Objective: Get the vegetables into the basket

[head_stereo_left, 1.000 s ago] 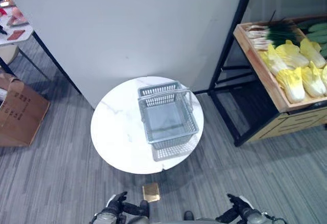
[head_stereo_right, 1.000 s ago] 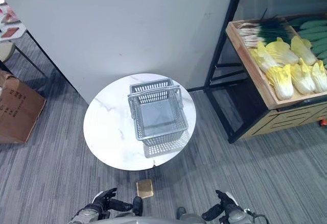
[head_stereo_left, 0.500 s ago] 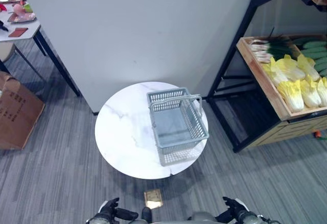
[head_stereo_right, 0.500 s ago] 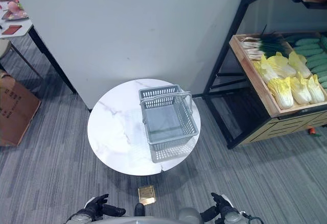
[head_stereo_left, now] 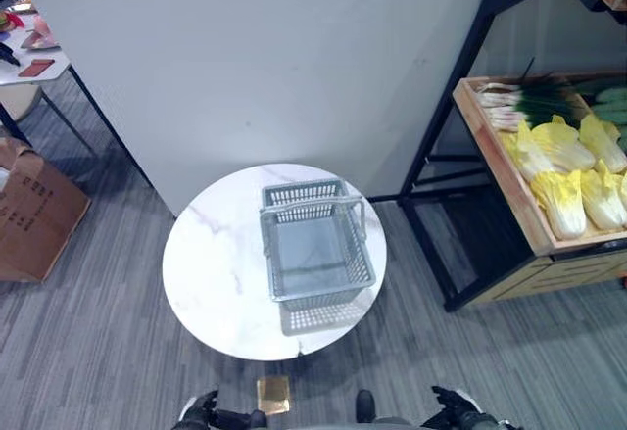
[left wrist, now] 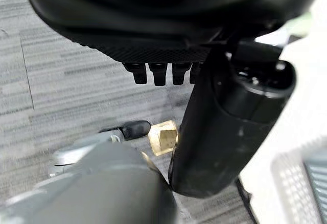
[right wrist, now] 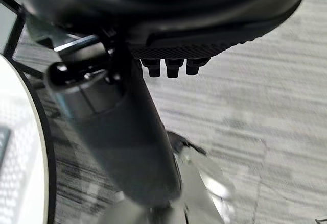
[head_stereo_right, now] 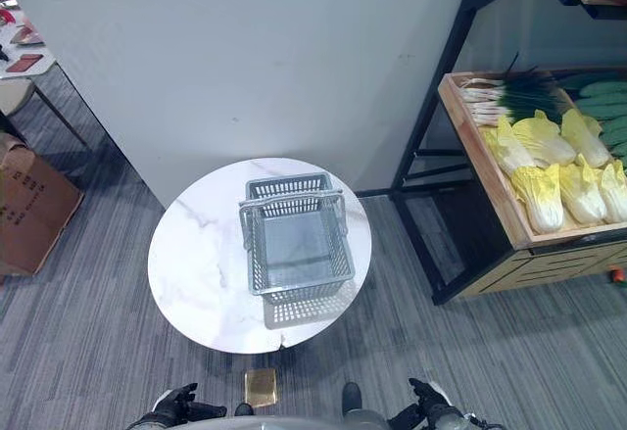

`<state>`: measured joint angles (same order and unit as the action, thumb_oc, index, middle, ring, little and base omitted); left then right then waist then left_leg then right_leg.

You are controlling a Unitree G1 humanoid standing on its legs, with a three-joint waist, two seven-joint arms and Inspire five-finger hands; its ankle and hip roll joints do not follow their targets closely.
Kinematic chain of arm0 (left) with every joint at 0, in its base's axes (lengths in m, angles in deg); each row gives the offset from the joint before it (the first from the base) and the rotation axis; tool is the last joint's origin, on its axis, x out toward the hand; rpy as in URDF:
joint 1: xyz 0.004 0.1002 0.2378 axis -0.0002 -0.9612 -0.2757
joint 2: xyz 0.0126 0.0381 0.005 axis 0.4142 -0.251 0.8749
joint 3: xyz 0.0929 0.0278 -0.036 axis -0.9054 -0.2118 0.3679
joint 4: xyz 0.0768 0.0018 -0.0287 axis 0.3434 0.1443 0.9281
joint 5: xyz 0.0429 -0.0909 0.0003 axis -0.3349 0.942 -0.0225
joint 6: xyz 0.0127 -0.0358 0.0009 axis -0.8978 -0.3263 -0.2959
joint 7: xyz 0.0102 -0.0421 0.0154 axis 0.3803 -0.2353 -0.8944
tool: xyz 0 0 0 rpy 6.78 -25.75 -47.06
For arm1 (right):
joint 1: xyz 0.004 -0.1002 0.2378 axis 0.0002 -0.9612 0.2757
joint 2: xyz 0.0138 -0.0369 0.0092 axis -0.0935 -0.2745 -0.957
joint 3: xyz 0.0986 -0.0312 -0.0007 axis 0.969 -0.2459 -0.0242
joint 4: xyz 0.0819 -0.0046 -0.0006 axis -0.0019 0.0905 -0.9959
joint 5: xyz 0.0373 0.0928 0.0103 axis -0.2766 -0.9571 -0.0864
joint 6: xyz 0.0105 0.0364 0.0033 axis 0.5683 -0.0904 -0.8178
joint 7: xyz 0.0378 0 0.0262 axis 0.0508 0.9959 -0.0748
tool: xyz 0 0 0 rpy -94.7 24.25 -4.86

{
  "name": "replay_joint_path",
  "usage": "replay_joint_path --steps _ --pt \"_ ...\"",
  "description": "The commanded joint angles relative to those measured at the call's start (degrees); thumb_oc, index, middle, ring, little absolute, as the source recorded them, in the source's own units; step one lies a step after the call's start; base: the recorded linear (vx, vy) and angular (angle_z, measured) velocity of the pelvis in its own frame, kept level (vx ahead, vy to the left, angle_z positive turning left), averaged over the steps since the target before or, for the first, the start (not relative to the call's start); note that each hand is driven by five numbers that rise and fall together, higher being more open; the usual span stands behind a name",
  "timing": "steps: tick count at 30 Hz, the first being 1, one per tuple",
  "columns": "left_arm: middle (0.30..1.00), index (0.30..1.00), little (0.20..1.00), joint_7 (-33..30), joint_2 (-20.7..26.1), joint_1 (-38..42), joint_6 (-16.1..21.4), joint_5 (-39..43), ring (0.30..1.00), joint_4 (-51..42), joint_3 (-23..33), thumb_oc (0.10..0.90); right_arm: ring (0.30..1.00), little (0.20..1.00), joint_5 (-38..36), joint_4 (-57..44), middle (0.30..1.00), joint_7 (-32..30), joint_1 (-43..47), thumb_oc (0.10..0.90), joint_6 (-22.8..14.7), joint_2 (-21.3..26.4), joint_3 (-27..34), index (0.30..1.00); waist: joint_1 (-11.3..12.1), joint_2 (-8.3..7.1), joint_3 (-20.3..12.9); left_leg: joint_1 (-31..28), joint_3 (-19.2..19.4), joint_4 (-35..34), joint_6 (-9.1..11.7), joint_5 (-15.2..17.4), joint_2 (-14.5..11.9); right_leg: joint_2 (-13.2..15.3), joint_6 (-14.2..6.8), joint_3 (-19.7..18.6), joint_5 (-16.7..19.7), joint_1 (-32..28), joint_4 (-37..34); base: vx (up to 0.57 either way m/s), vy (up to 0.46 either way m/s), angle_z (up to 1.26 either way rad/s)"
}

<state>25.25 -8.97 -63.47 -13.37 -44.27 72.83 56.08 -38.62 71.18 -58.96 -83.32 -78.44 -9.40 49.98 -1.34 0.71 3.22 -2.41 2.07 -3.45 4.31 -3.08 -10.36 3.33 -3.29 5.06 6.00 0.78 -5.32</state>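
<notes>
Both hands hang low with nothing in them, the left hand [head_stereo_right: 174, 409] and the right hand [head_stereo_right: 428, 411] each with fingers relaxed and straight, well short of the round white surface [head_stereo_left: 211, 273]. The grey basket [head_stereo_left: 315, 256] sits upright on the surface's right half, empty, its long axis running from the near edge toward the far edge and its handle raised across the far end. The vegetables [head_stereo_left: 563, 170], yellow-green cabbages beside green onions [head_stereo_left: 519, 102], lie in a wooden crate [head_stereo_left: 505, 170] on the shelf rack [head_stereo_left: 446, 146] off to the right, well apart from the basket.

Grey basket [head_stereo_left: 315, 252] on white marbled table [head_stereo_left: 211, 273] (yellow-green cabbages [head_stereo_left: 566, 170] in a wooden crate [head_stereo_left: 505, 170]).
</notes>
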Motion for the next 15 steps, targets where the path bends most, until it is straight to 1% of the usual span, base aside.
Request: replay_joint_path --steps 1,5,6,7,8,9,10,11,13,14,15 --pt "1.0 1.0 1.0 -0.84 1.53 0.59 -0.15 0.41 1.0 3.6 0.77 0.9 1.0 1.0 -2.46 4.23 1.0 -0.99 2.27 0.9 -1.19 -0.68 3.03 1.0 0.46 -2.58 -0.01 -1.54 -0.48 -1.55 1.72 1.16 1.83 4.67 -4.53 -1.29 0.12 -0.5 0.32 0.07 -0.032 0.08" --pt "1.0 1.0 1.0 -1.42 1.22 0.18 -0.13 1.11 1.0 3.75 1.39 0.9 1.0 1.0 -2.7 6.23 1.0 -2.55 2.45 0.9 -1.03 0.64 5.24 1.0 0.39 -2.41 -0.45 -2.0 -0.29 -1.55 1.6 1.53 1.94 4.8 -4.54 -1.26 -0.03 -0.96 0.32 0.05 -0.003 0.13" --pt "1.0 1.0 1.0 -1.61 1.53 -0.07 -0.22 0.78 1.0 4.03 1.75 0.9 1.0 1.0 -1.28 7.12 1.0 -4.51 3.29 0.9 -0.98 3.31 6.98 1.0 0.43 -2.43 -0.63 -2.15 -0.26 -1.55 1.49 1.83 2.12 5.07 -4.7 -1.21 -0.03 -1.15 0.32 0.04 0.011 0.11" --pt "1.0 1.0 1.0 -1.61 1.52 -0.06 -0.22 0.78 1.0 4.03 1.75 0.9 1.0 1.0 -1.28 7.12 1.0 -4.51 3.3 0.9 -0.98 3.33 6.99 1.0 0.44 -2.41 -0.61 -2.17 -0.26 -1.55 1.49 1.84 2.11 5.07 -4.7 -1.21 -0.03 -1.18 0.32 0.03 0.02 0.12" --pt "1.0 1.0 1.0 -1.68 1.68 -0.33 -0.22 0.65 1.0 4.05 1.89 0.9 1.0 1.0 -1.43 7.28 1.0 -5.75 4.23 0.9 -1.14 5.85 8.94 1.0 0.43 -2.46 -0.6 -2.22 -0.29 -1.55 1.41 2.06 2.31 5.25 -4.88 -1.25 0.08 -1.17 0.32 0.0 0.045 0.08" --pt "1.0 1.0 1.0 -1.76 1.78 -0.59 -0.11 0.78 1.0 3.64 1.84 0.9 1.0 1.0 -1.71 6.46 1.0 -7.85 6.65 0.9 -1.14 9.5 11.16 1.0 0.46 -2.48 -0.56 -2.18 -0.25 -1.55 1.26 2.32 2.6 5.57 -5.16 -1.41 0.39 -0.98 0.32 -0.01 0.065 0.02" --pt "1.0 1.0 1.0 -1.77 1.77 -0.88 0.01 0.86 1.0 3.25 1.64 0.9 1.0 1.0 -1.4 5.97 1.0 -9.61 8.43 0.9 -1.21 11.69 12.27 1.0 0.59 -2.51 -0.48 -2.11 -0.16 -1.55 1.17 2.46 2.76 5.75 -5.35 -1.58 0.61 -0.84 0.32 -0.02 0.079 -0.09" --pt "1.0 1.0 1.0 -2.05 1.72 -1.09 0.13 1.08 1.0 2.89 1.44 0.9 1.0 1.0 0.42 3.73 1.0 -12.04 10.47 0.9 -1.3 14.42 12.5 1.0 0.66 -2.59 -0.38 -2.05 -0.03 -1.55 1.06 2.58 2.98 5.95 -5.59 -1.83 0.91 -0.63 0.32 -0.03 0.06 -0.12" --pt "1.0 1.0 1.0 -2.36 1.69 -1.07 0.51 1.38 1.0 2.3 1.27 0.9 1.0 1.0 4.38 -1.22 1.0 -14.98 12.16 0.9 -1.79 17.17 11.68 1.0 0.67 -2.59 -0.18 -1.99 0.15 -1.55 0.91 2.78 3.27 6.24 -5.84 -2.19 1.18 -0.32 0.32 -0.02 0.052 -0.16" --pt "1.0 1.0 1.0 -2.36 1.67 -1.06 0.51 1.38 1.0 2.3 1.27 0.9 1.0 1.0 4.42 -1.29 1.0 -14.99 12.12 0.9 -1.74 17.18 11.71 1.0 0.7 -2.57 -0.15 -2.03 0.17 -1.55 0.91 2.8 3.26 6.23 -5.84 -2.2 1.17 -0.35 0.32 -0.01 0.06 -0.16" --pt "1.0 1.0 1.0 -2.61 1.86 -1.4 0.54 1.45 1.0 1.89 1.96 0.9 1.0 1.0 8.56 -12.55 1.0 -18.13 12.89 0.9 -1.53 21.36 12.49 1.0 0.53 -2.66 -0.2 -2.1 0.37 -1.55 0.77 3.02 3.46 6.43 -6.03 -2.52 1.27 -0.16 0.32 0.01 0.05 -0.12"
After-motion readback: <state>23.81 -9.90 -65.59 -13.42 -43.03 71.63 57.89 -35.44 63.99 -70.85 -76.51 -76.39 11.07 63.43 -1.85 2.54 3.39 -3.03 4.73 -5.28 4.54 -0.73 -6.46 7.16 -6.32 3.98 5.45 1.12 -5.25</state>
